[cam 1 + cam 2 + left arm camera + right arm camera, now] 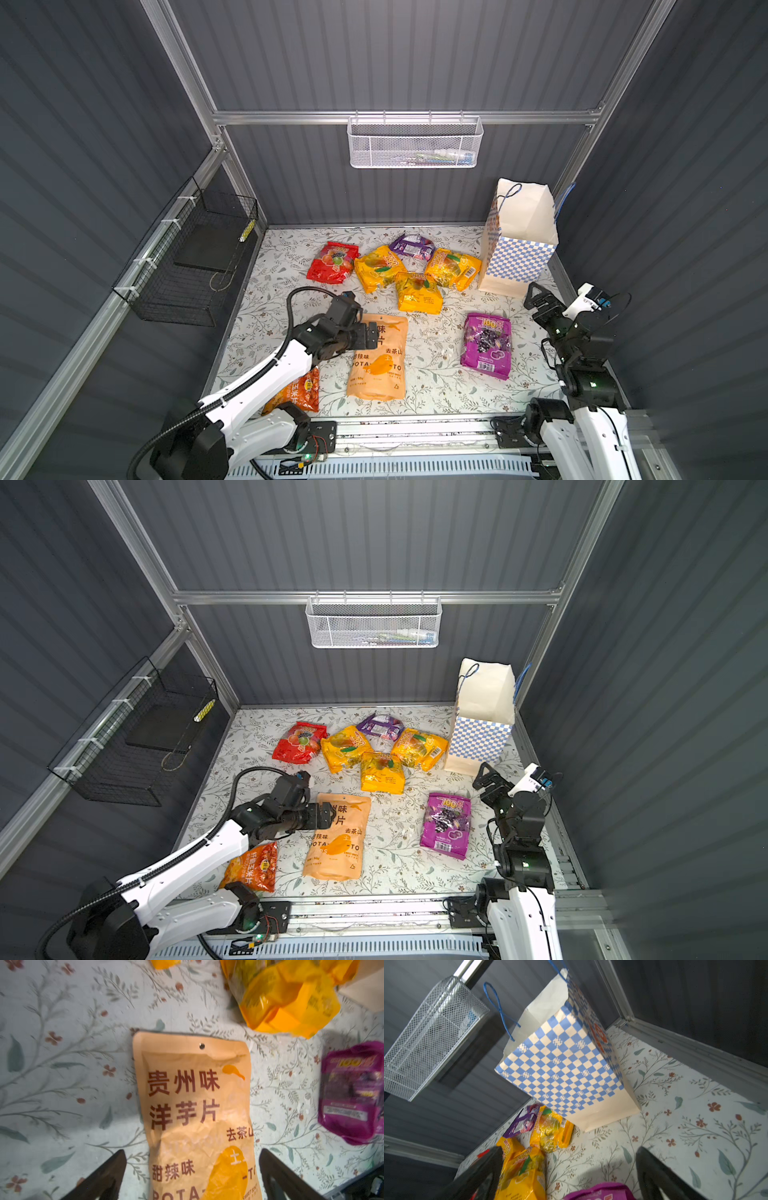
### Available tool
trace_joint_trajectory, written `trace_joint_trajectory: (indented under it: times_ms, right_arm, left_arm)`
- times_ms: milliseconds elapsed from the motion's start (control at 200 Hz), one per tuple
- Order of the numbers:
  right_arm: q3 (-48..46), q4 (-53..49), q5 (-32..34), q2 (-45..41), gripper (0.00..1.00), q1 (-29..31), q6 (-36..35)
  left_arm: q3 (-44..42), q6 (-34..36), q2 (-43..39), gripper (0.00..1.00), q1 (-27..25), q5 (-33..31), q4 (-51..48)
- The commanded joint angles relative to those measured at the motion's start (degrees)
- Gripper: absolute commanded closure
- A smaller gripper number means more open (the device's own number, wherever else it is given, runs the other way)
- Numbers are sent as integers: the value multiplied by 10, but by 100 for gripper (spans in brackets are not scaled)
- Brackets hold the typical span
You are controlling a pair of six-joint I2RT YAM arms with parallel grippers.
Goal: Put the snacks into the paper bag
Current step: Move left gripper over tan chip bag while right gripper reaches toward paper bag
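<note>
Eight glossy plastic snack packets (417,291) are lying flat outside the tall cream, blue-checkered paper bag (517,245). Left gripper (369,335) is hovering, jaws spread, over the large pale-orange pouch (380,365), well apart from the bag. Right gripper (537,296) is hanging open beside the bag's base.

Counting across the table (436,395) now, eight snacks in all! One red packet (332,262) at eleven o'clock. Yellow-orange, three: first yellow-orange packet (379,268), second yellow-orange packet (419,292), third yellow-orange packet (453,268). Purple, two: small purple packet (413,246) at twelve o'clock, big purple packet (486,345) at three o'clock. One dark orange packet (305,392) at seven o'clock, one pale-orange pouch (380,365) near the middle. One paper bag (519,257) at one o'clock. Baskets, two: white mesh basket (415,145), black wire basket (174,303). Robot arms, two: left arm (257,384), right arm (606,440).
</note>
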Motion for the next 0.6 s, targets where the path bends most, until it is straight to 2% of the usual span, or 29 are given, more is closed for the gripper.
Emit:
trace_joint_trajectory:
  times_ms: [0,165,315,595]
  right_arm:
    - [22,-92,-61,3,1,4,-11]
    - [26,-138,-103,-8,1,9,-34]
    - [21,-160,-115,-39,1,9,-42]
    - [10,-157,-138,-61,1,9,-30]
  left_arm:
    - [2,-48,45,0,-46,-57,-44]
    - [5,-79,89,0,-67,-93,-45]
    - [-11,-109,84,0,-69,-127,-46]
    - [-18,-115,147,0,-69,-114,-21]
